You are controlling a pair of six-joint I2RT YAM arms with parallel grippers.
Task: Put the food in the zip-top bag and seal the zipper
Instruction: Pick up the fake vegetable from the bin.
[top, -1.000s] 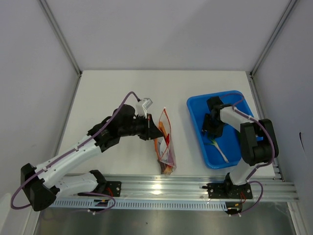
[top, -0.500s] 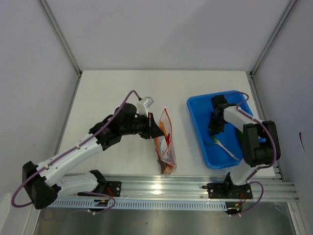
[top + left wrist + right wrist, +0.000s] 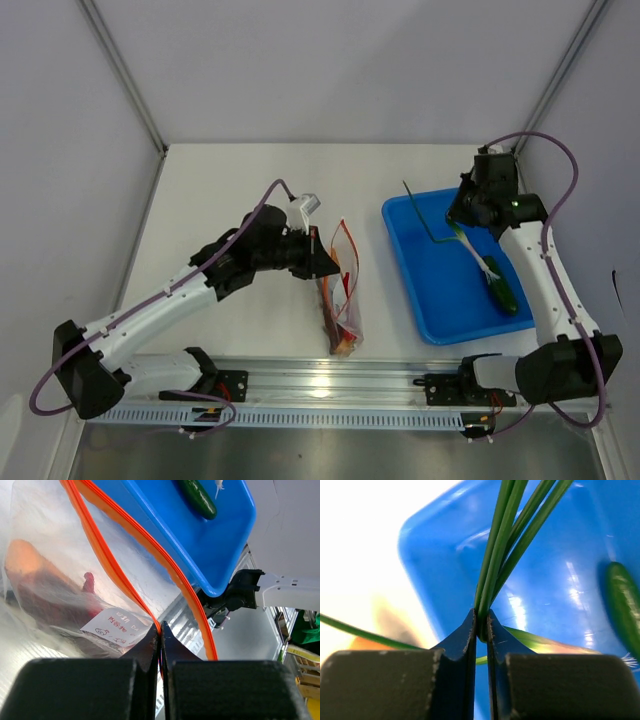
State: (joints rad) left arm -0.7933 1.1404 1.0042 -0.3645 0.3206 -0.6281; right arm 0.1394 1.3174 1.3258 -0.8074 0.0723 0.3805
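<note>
R claw [image 3: 481,625] clamps onion stalks [image 3: 492,555] over tray [image 3: 430,290]: thin, light, floppy, prob slippery, so pinch bunched stems together. L claw [image 3: 160,635] pinches zipper [image 3: 150,544] of limp, crinkly bag [image 3: 60,555], mouth open.

You get one piece of writing: a small white label [image 3: 116,629] on or inside the zip-top bag [image 3: 50,545], can't tell which. It shows in the left wrist view, with dark East Asian characters and a little spiral mark. It's too blurred and tilted to read.
</note>
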